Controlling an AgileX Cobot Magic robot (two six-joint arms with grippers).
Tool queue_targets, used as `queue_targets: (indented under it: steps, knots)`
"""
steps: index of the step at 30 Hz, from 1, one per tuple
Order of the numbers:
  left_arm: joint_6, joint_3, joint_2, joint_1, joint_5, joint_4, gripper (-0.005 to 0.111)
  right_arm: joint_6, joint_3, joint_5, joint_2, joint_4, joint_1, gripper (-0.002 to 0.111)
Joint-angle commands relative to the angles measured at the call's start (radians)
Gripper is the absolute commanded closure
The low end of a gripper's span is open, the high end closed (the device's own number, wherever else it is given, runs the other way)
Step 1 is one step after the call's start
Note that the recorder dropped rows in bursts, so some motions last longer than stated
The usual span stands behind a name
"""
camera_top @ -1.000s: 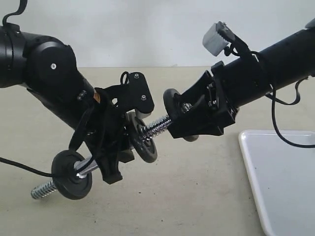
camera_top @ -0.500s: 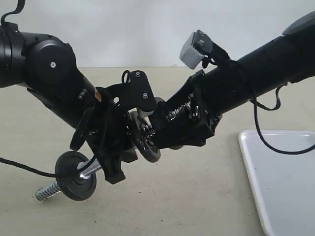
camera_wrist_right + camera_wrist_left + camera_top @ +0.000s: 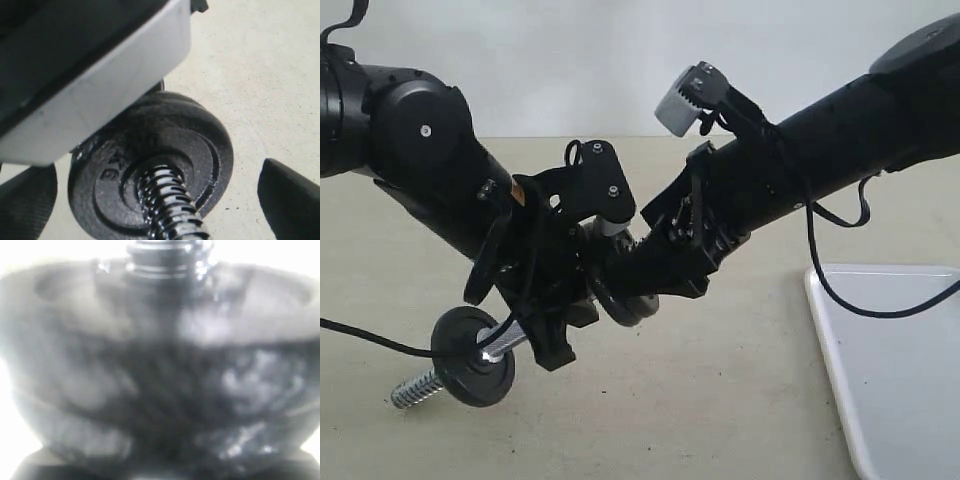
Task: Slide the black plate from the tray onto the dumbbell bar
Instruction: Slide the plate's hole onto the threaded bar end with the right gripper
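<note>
Matte black plate (image 3: 200, 145), threaded chrome dumbbell bar (image 3: 167, 205)

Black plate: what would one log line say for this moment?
plate: on bar | left gripper: shut on bar | right gripper: open, clear of plate

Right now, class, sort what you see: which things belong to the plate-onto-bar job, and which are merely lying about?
Job in hand: black plate, dumbbell bar, tray, left gripper, right gripper.

Just there: the disc at the bar's low end, table, pale wall.
</note>
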Motion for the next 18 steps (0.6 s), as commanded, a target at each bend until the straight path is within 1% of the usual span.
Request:
queue_targets:
  steps: [1, 14, 16, 18]
  knots:
    - [-0.008, -0.04, -0.06, 0.0, -0.131, -0.039, 0.102, 0.017, -0.005, -0.02, -0.011, 0.015, 0.005, 0.003]
    - [-0.036, -0.04, -0.06, 0.0, -0.133, -0.038, 0.102, 0.027, -0.005, -0.123, -0.011, 0.008, 0.005, 0.003]
    - [-0.038, -0.04, -0.06, 0.0, -0.14, -0.035, 0.102, 0.048, -0.005, -0.122, -0.011, 0.008, 0.005, 0.006]
    - [-0.038, -0.04, -0.06, 0.0, -0.147, -0.035, 0.102, 0.073, -0.005, -0.117, -0.011, 0.006, 0.005, 0.015]
